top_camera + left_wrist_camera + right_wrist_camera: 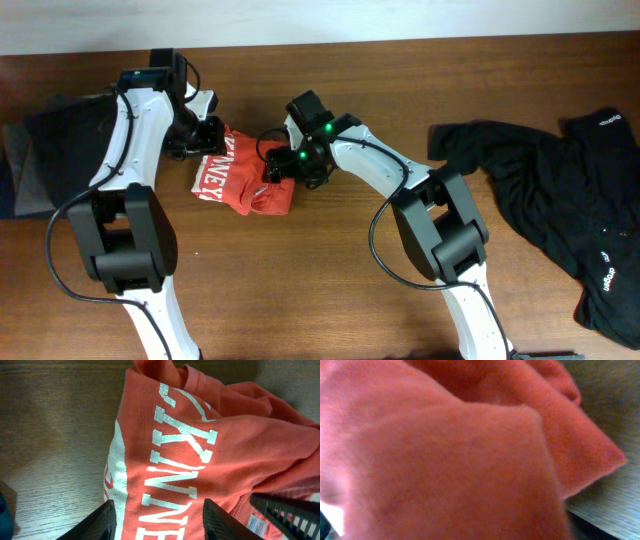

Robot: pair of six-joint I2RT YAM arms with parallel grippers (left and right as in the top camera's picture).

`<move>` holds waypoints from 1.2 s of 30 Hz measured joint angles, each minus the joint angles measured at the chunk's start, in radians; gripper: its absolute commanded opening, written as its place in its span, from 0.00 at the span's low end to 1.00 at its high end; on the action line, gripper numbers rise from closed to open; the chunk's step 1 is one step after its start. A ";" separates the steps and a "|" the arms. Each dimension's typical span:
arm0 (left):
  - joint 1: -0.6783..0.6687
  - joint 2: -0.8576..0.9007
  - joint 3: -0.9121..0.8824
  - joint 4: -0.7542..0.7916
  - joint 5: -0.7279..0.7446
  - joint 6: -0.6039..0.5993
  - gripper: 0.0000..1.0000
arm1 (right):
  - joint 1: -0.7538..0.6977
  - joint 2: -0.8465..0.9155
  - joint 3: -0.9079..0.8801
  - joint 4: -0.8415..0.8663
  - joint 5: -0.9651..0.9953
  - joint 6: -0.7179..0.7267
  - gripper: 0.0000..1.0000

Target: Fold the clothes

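The orange-red T-shirt (245, 188) with white lettering lies bunched on the wooden table between my two arms. My left gripper (205, 140) is at its upper left edge. In the left wrist view the left gripper (165, 522) is open, its two fingers spread over the lettered cloth (200, 450). My right gripper (272, 165) is pressed into the shirt's upper right part. In the right wrist view the red fabric (445, 450) fills the frame and hides the fingers. The black shirt (545, 190) lies crumpled at the far right, away from both grippers.
A dark and grey pile of cloth (50, 150) lies at the table's left edge, behind the left arm. Bare wooden table (330, 270) shows in front of the T-shirt and between it and the black shirt.
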 measured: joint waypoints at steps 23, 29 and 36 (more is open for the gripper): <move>0.000 0.000 0.000 -0.079 0.000 -0.019 0.51 | -0.103 0.003 0.159 -0.337 0.637 -0.121 0.71; -0.004 0.000 0.001 0.145 0.071 -0.024 0.63 | -0.104 -0.005 0.373 -0.493 0.689 -0.192 0.73; -0.059 0.000 0.001 0.362 0.117 -0.019 0.63 | -0.064 -0.035 0.485 -0.654 0.696 -0.224 0.70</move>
